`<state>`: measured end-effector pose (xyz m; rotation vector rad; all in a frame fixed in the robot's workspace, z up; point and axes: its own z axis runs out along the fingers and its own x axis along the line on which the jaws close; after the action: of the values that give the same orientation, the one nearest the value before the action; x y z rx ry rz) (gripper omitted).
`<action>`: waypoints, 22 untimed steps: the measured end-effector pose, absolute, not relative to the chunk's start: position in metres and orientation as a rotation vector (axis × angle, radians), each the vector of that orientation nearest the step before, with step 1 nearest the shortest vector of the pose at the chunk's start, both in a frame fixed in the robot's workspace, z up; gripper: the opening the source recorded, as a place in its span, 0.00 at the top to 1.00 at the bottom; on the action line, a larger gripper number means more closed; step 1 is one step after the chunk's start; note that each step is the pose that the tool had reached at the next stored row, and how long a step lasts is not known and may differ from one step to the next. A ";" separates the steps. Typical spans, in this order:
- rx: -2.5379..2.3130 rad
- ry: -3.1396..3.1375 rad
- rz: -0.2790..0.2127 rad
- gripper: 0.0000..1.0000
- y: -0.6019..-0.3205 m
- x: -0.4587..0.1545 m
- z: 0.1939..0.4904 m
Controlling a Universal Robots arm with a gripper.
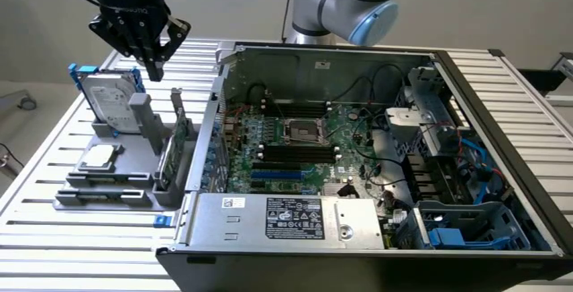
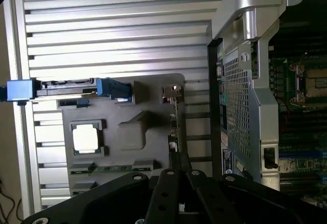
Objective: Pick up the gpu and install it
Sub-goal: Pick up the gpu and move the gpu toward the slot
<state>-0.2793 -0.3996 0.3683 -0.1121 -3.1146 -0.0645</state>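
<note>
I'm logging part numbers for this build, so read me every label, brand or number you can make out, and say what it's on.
No text can be read.
Big label on the silver box: white print, too small to read.
Small white sticker on the same box: too small.
Hard drive face label: blurred.
Case-edge sticker: unreadable.

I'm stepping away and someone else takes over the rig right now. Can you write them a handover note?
Gripper: shut, empty, hovering above the gray holder, touching nothing.
Gpu: standing on edge in the holder, beside the open computer case.
Done: nothing yet; the gpu is not picked up.
Left: picking up the gpu and installing it in the case.
</note>
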 end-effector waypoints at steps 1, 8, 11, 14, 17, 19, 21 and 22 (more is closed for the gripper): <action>-0.112 -3.115 -0.064 0.89 -0.400 -0.279 0.368; -0.112 -3.115 -0.065 0.83 -0.400 -0.279 0.368; -0.112 -3.115 -0.064 0.70 -0.400 -0.280 0.368; -0.109 -3.115 -0.065 0.64 -0.403 -0.281 0.363; -0.104 -3.114 -0.064 0.64 -0.408 -0.281 0.357; -0.099 -3.113 -0.064 0.64 -0.411 -0.281 0.354; -0.093 -3.112 -0.064 0.64 -0.413 -0.281 0.350; -0.091 -3.112 -0.064 0.64 -0.414 -0.281 0.348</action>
<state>-0.2808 -0.4142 0.3483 -0.0907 -3.1121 -0.0641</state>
